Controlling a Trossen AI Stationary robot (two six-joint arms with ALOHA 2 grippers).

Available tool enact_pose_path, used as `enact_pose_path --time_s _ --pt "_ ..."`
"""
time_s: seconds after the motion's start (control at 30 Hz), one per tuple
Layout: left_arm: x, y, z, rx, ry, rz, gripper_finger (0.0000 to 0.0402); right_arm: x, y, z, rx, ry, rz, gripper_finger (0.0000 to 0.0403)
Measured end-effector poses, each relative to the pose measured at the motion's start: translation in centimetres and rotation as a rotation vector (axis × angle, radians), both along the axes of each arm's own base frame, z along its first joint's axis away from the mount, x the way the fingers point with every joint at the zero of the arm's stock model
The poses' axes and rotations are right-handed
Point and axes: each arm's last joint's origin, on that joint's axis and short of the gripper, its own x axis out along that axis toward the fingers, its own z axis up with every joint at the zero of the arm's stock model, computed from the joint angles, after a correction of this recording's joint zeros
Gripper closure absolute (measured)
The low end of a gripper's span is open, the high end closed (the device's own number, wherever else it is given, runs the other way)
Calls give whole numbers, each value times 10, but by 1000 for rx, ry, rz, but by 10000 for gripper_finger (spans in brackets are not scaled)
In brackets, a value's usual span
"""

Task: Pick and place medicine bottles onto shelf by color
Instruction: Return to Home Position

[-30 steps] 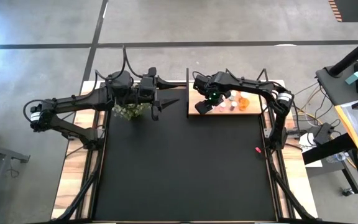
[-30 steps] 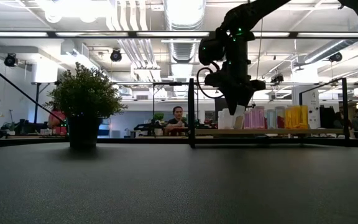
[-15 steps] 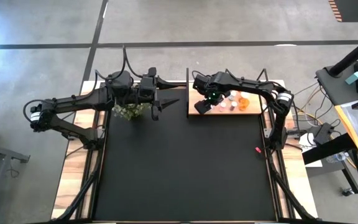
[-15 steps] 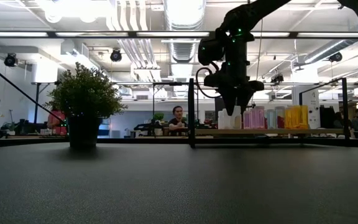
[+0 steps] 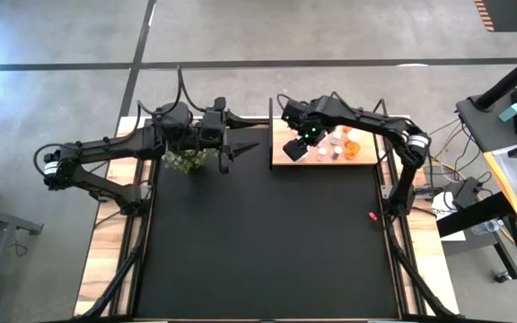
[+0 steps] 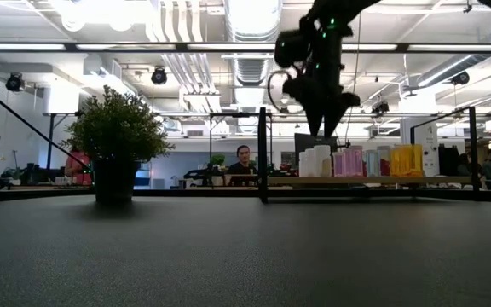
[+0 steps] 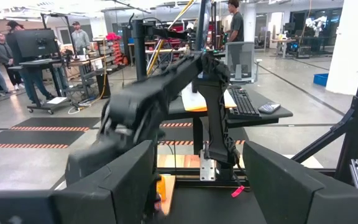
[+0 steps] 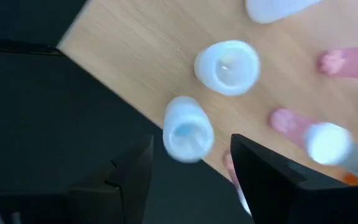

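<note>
The shelf, a light wooden board in a black frame, stands at the table's far edge. On it the medicine bottles stand upright in groups: white, pink and orange. My right gripper hangs open above the white group, pointing steeply down, clear of the caps. In the right wrist view a white bottle stands on the board below the gap between the fingers, with a second white one behind it. My left gripper waits open and level at the far left, above the plant.
A potted green plant stands at the far left under the left arm. The shelf's black upright posts rise beside the bottles. A small red speck lies near the table's right edge. Black table surface stretches toward the near edge.
My right gripper has opened and let go of a white bottle, which stays upright on the shelf with the other white ones. The gripper has then risen straight up, clear of the bottle caps.
</note>
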Motion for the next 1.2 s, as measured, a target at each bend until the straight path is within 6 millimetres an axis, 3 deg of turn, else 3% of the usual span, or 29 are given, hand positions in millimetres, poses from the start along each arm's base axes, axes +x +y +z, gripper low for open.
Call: enact_pose_path --time_s 0.2,0.4,0.57,0.73,0.87,1.0,1.2 --pt "-16 1 5 1 18 18 169 -21 12 49 -59 -61 114 197" --pt "-64 4 15 -15 77 85 169 -55 30 89 -175 -189 217 197" --pt "-95 -1 12 -37 121 108 169 -85 46 106 -297 -397 171 197" --pt "-120 -8 -3 -95 148 118 169 -112 67 98 -367 -605 107 197" --pt "-140 -10 -21 -119 137 264 169 -124 90 81 -387 -713 160 197" --pt "-152 -11 -38 -130 57 370 169 -125 107 61 -426 -817 186 197" --pt "-153 -12 -71 -156 -55 334 169 -114 128 28 -488 -912 213 197"
